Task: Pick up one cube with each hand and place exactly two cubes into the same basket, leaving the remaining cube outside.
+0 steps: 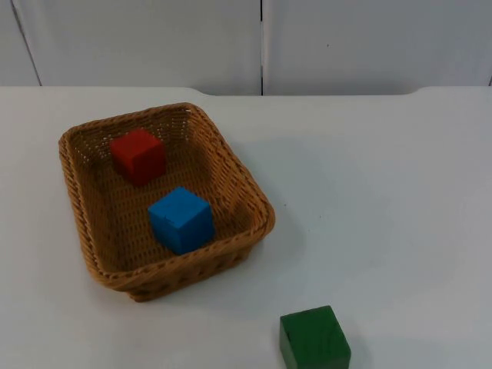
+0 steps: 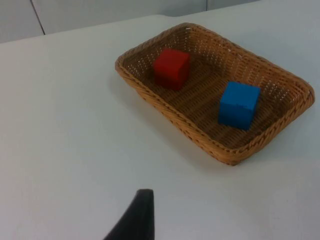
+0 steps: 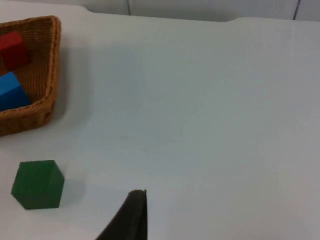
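Tools waiting off the work: left tool (image 2: 136, 216) and right tool (image 3: 129, 216) each showing one black fingertip over bare white desk (image 1: 384, 192), grip state impossible to tell | red wooden cube (image 1: 137, 155) and blue wooden cube (image 1: 181, 219) sitting apart inside woven wicker basket (image 1: 254, 184), pair looking delivered | green wooden cube (image 3: 37, 183) lying outside, near right tool, apparently deliberately left.

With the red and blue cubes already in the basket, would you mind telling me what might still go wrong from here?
Two risks, I think. The green cube sits on the table close to the camera-side edge of the top view; a stray nudge might push it off. And the wicker basket already holds the red cube and blue cube, so adding the green one would spoil the count.
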{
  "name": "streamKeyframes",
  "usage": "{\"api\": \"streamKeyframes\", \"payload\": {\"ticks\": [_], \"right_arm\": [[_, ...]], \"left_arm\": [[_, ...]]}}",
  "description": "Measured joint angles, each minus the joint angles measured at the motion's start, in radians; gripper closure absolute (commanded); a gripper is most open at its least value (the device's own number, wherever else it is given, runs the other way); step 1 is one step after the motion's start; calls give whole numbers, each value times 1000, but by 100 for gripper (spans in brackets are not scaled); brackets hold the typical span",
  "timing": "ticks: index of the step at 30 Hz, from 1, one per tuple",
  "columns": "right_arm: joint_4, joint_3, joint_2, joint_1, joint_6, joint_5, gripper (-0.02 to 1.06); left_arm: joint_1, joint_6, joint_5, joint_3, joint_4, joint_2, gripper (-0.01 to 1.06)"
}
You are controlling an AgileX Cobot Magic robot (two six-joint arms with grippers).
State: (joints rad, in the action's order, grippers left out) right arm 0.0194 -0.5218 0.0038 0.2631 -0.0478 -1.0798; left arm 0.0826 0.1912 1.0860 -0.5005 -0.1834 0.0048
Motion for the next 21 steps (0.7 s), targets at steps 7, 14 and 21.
{"api": "streamKeyframes", "payload": {"ticks": [7, 14, 21], "right_arm": [[0, 0, 0, -101, 0, 0, -1], [-2, 0, 0, -193, 0, 0, -1], [-2, 0, 0, -214, 0, 0, -1]], "left_arm": [[0, 0, 0, 0, 0, 0, 0], [0, 0, 0, 0, 0, 0, 0], [0, 0, 0, 0, 0, 0, 0]]}}
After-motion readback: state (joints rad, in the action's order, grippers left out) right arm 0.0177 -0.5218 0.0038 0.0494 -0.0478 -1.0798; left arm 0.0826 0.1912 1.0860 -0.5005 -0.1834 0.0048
